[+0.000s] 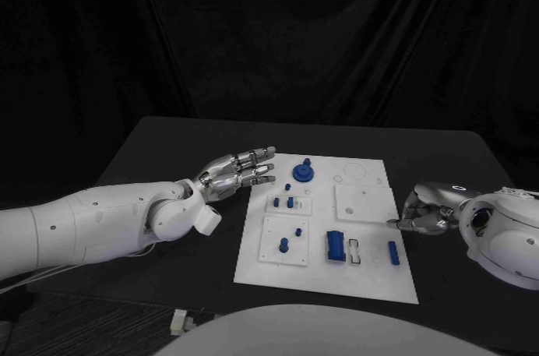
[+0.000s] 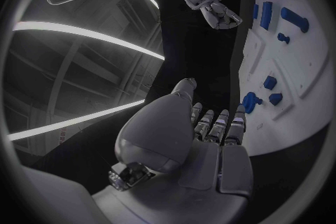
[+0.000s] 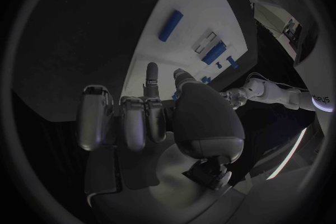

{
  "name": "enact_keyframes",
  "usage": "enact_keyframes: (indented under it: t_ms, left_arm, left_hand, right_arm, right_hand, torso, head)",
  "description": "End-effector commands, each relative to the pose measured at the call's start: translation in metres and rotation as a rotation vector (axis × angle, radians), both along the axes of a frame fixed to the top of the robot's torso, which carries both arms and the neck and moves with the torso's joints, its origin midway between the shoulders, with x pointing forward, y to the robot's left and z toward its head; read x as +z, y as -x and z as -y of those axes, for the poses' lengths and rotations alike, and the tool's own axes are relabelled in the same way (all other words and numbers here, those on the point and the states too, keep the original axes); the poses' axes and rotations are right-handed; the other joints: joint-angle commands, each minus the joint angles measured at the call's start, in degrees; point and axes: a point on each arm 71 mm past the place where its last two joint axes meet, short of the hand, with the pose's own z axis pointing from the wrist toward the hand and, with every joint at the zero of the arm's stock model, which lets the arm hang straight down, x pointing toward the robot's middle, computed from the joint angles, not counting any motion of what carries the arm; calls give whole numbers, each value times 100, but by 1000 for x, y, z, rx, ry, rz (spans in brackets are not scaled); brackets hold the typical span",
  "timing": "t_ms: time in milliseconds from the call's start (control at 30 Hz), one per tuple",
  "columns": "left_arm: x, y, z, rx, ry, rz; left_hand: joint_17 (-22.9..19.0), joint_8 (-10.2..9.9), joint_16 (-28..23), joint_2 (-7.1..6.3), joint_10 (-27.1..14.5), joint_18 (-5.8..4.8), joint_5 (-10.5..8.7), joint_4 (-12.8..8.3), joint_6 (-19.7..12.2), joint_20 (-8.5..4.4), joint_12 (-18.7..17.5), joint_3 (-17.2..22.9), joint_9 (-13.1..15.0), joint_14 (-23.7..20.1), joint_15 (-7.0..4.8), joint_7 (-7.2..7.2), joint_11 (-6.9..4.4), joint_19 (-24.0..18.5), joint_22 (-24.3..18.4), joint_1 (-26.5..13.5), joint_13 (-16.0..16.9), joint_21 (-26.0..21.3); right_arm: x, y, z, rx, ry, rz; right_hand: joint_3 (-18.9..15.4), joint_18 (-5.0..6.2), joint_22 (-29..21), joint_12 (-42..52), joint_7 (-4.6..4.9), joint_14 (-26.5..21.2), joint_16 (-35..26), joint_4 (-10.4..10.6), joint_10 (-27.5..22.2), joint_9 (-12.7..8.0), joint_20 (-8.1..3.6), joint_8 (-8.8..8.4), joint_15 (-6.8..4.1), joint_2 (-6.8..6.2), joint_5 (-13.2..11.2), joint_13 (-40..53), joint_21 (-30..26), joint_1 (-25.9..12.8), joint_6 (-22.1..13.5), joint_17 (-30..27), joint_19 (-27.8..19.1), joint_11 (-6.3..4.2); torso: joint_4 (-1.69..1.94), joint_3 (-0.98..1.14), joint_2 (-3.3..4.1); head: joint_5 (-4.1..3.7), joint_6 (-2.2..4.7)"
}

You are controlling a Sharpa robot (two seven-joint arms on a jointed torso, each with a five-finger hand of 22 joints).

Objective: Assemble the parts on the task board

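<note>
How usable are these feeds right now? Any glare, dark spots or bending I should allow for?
Head view: dim, black surround, but the white task board and blue parts read clearly. Left wrist view: fisheye bends the board's edge; bright ceiling light strips glare beyond the left hand. Right wrist view: mostly dark, the right hand shadowed.

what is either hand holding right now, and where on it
Nothing is held. The left hand hovers with fingers apart beside the task board; the right hand has its fingers curled in, with nothing in them.
</note>
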Motion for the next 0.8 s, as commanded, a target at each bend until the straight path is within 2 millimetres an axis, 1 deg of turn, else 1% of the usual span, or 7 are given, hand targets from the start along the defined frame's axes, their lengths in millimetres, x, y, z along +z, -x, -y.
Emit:
enact_keyframes:
  t_ms: [33,133,333,567,800]
  left_arm:
    - [1,0,1,-3,17,7]
    - [1,0,2,-4,17,7]
    - [1,0,2,-5,17,7]
    - [1,0,2,-6,18,6]
    - [1,0,1,-6,18,6]
  left_hand:
    - [8,30,19,35,6,-116,35,-16,15,-4,38,10,7,-7,28,11,28,28,1,-37,5,24]
    - [8,30,19,35,6,-116,35,-16,15,-4,38,10,7,-7,28,11,28,28,1,-37,5,24]
    - [8,30,19,35,6,-116,35,-16,15,-4,38,10,7,-7,28,11,28,28,1,-37,5,24]
    - [8,30,19,35,6,-116,35,-16,15,-4,38,10,7,-7,28,11,28,28,1,-37,5,24]
    - [8,31,22,36,11,-120,36,-23,18,-4,41,18,6,-4,31,23,35,30,-4,-42,5,25]
  right_arm:
    - [-7,2,3,0,117,-95]
    - [-9,0,1,9,133,-112]
    - [-11,-2,-3,17,147,-124]
    - [-16,-4,-7,23,151,-135]
    - [-21,-4,-10,25,151,-145]
  right_hand:
    - [37,-37,1141,21,-3,584,-20,6,618,-43,-7,-75,-12,-4,-110,1507,-27,97,92,1427,94,-41]
    - [32,-38,1143,21,-17,584,-19,21,618,-81,-8,-142,-15,-2,-232,1507,-24,90,218,1430,98,-49]
    - [17,-37,1143,21,-35,584,-18,29,618,-99,-15,-191,-27,18,-365,1507,-29,28,332,1431,98,-65]
    - [16,-34,1138,21,-39,580,-28,27,618,-101,-17,-202,-29,25,-396,1507,-44,17,355,1407,93,-68]
    - [18,-33,1137,21,-38,577,-35,25,618,-104,-18,-214,-31,32,-411,1507,-48,17,351,1393,91,-68]
  torso:
    - [1,4,4]
    - [-1,2,3]
    - [0,4,1]
    - [-2,6,7]
    - [1,5,2]
  head:
    - [-18,-1]
    - [-12,-1]
    - [-23,-1]
    - [-15,-1]
    - [-25,-1]
